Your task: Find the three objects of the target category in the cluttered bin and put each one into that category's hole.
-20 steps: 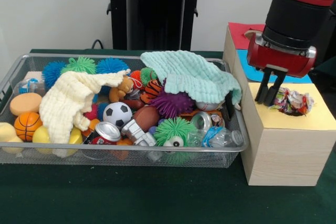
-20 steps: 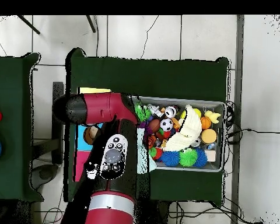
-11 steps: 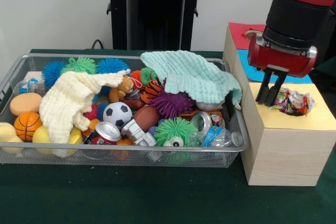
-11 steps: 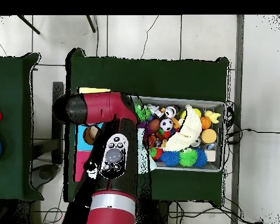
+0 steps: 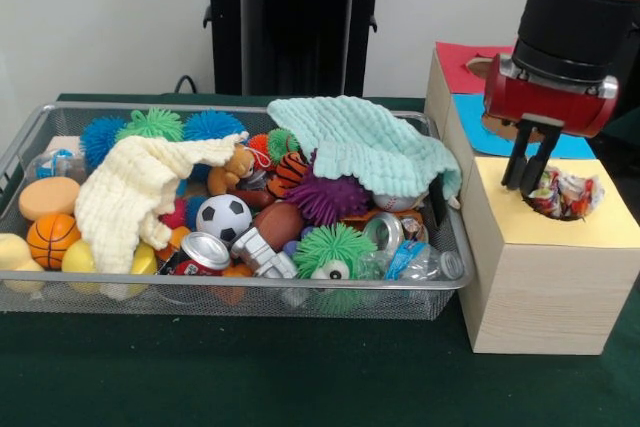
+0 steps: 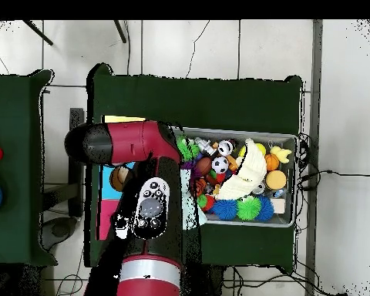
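1. The gripper [image 5: 531, 171] hung over the near, yellow-topped part of the wooden box [image 5: 530, 277], its two dark fingers close together with only a thin gap, their tips at the left rim of the hole [image 5: 565, 205] and pinching nothing that could be seen.
2. A crumpled wrapper [image 5: 566, 192] (red, white and blue, print unreadable) sat in that hole, just right of the fingertips; whether they touched it could not be told.
3. The arm [image 5: 575, 17] was cut off by the top edge in the front view; from overhead the arm [image 6: 146, 200] covered much of the box, so the gripper and the hole were hidden there.
4. Behind the yellow section lay a blue one and a red one, each partly blocked by the arm; a second hole showed only as a sliver beside the red wrist.
5. The wire bin [image 5: 30, 142] stood left of the box, heaped with toys.
6. A mint cloth [image 5: 365, 142] draped the bin's right rear and a cream cloth [image 5: 135, 192] lay over its left, both hiding what was under them.
7. In plain sight were a small football [image 5: 223, 218], a toy basketball [image 5: 52, 238], a green spiky ball [image 5: 330, 247], a purple spiky ball [image 5: 328, 197] and a crushed can [image 5: 200, 253]
8. A clear plastic bottle [image 5: 420, 260] lay against the bin's right wall, in plain view above the front rim
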You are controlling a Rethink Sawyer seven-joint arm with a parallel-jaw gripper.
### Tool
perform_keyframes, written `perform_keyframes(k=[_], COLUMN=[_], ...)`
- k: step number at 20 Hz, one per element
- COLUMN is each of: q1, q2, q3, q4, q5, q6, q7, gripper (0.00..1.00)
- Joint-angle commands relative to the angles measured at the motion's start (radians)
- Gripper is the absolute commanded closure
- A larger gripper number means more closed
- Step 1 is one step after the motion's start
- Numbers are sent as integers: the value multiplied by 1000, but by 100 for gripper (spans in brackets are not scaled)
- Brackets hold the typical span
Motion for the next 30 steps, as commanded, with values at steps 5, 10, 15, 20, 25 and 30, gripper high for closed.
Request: perform_keyframes(k=[5,10,15,20,25,30], q1=[-25,-39,-33,-32,-42,-56], q2=[-93,-90,-110,-99,-34,11], q3=[100,114,107,102,94,99], q4=[105,118,134,125,109,99], q5=[-28,-34,-38,-48,-98,-143], q6=[214,201,212,205,84,5], q7=[-64,-67,-59,-54,-62,-69], gripper=[100,100,100,100,100,100])
